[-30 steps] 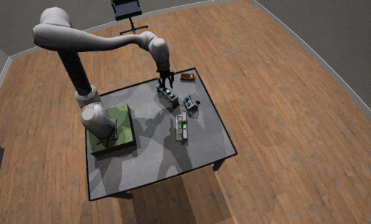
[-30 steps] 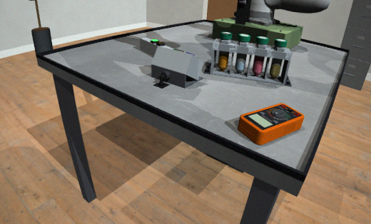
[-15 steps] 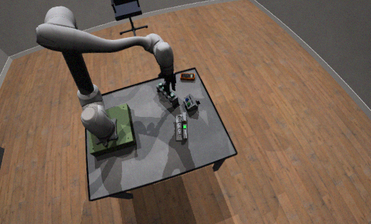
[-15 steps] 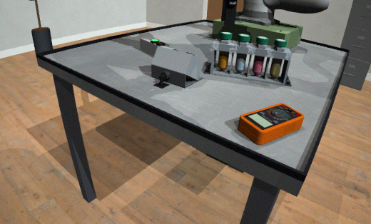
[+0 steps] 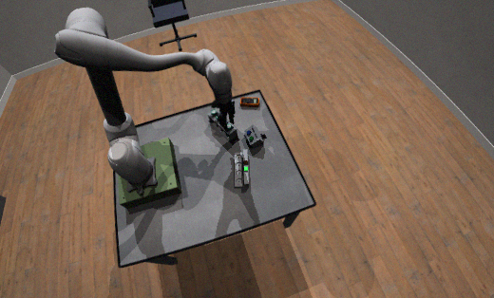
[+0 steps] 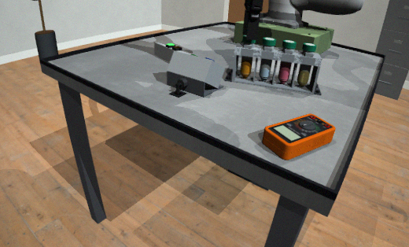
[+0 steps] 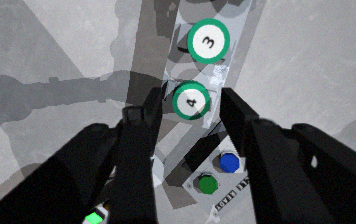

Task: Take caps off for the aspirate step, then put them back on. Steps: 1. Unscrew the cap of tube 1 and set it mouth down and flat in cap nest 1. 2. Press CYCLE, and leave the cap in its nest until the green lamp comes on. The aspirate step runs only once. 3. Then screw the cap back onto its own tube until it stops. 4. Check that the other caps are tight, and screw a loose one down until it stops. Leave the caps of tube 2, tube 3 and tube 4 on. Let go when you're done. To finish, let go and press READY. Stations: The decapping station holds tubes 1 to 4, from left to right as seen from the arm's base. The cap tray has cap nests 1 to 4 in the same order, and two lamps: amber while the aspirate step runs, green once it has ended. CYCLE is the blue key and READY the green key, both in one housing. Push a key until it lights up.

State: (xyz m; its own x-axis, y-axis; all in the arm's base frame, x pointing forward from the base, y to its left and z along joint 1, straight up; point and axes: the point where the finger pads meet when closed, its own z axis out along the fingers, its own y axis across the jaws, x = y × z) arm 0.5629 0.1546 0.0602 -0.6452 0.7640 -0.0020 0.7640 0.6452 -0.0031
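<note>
The decapping station (image 6: pixel 275 67) holds four tubes with green caps. In the wrist view I see cap 3 (image 7: pixel 208 41) and cap 4 (image 7: pixel 191 100), both on their tubes. My gripper (image 7: pixel 191 102) is open and straddles cap 4, with a gap on each side between fingers and cap. In the exterior view the gripper (image 6: pixel 248 37) hangs over the leftmost tube and partly hides its cap. The other three caps (image 6: pixel 289 44) sit on their tubes. The cap tray (image 5: pixel 241 170) shows a lit green lamp (image 5: pixel 246 168). The blue key (image 7: pixel 228 162) and the green key (image 7: pixel 207 184) are unlit.
The grey key housing (image 6: pixel 194 73) stands left of the tube rack. An orange multimeter (image 6: pixel 299 134) lies near the table edge. The arm's green base plate (image 5: pixel 149 178) is at the other side of the table.
</note>
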